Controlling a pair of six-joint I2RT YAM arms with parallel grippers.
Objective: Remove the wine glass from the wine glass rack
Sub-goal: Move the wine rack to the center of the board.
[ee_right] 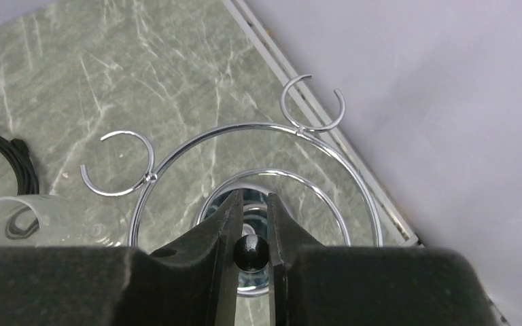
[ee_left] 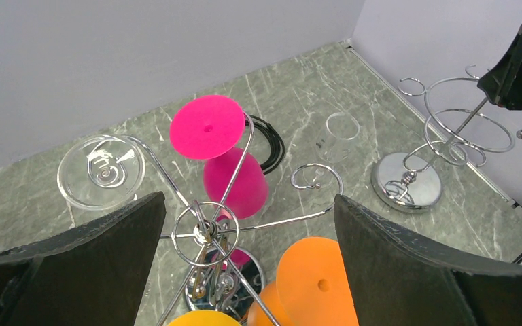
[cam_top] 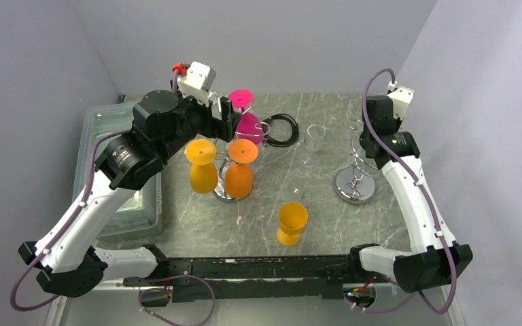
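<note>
The wine glass rack (ee_left: 207,229), chrome with long curled arms, stands on a mirror disc base (cam_top: 225,193). Upside down from its arms hang a pink wine glass (ee_left: 234,180), an orange one (ee_left: 316,278), a yellow-orange one (cam_top: 202,173) and a clear one (ee_left: 102,170). My left gripper (ee_left: 250,204) hovers open above the rack's hub, its fingers on either side and touching nothing. My right gripper (ee_right: 253,197) is shut on the dark ball (ee_right: 251,251) that tops a smaller spiral chrome stand (cam_top: 355,182) at the right.
An orange glass (cam_top: 292,221) stands upright on the table in front of the rack. A clear tumbler (cam_top: 315,136) and a black cable coil (cam_top: 282,129) lie behind. A clear plastic bin (cam_top: 102,136) sits at the left edge. Walls close in behind and on the right.
</note>
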